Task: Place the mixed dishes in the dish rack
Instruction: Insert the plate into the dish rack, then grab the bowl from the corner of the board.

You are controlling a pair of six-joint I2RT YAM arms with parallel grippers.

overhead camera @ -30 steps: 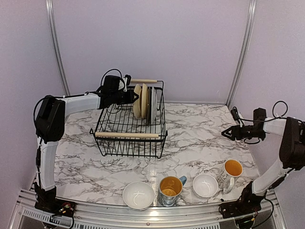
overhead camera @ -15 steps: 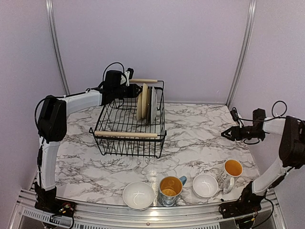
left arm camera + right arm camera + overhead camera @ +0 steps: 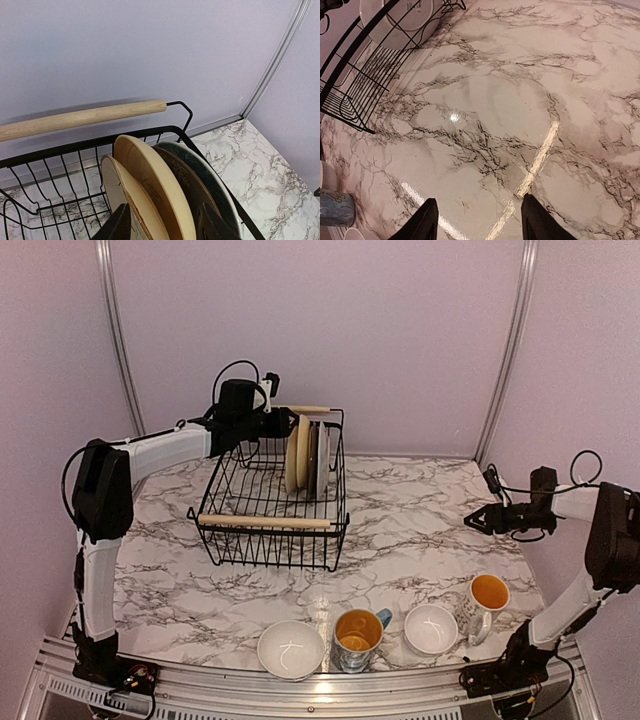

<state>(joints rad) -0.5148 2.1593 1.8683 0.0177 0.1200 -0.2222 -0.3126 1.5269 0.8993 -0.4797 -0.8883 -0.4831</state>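
Plates point(image 3: 155, 195) are standing in the rack point(image 3: 65, 150), right between my left pincer's point(image 3: 164, 216) spread jaws, which are gripping nothing. Plates are looking done; next I'm needing to back out toward the bowls point(image 3: 291, 649) well in front of it.

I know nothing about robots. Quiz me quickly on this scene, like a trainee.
1. True or false: the plates stand on edge in the dish rack.
2. How many dishes sit on the table outside it?
3. The left gripper is: A over the plates, jaws open; B touching the table; C shut on the dish rack.
Key: 1 true. 2 four: two bowls, two mugs. 3 A.
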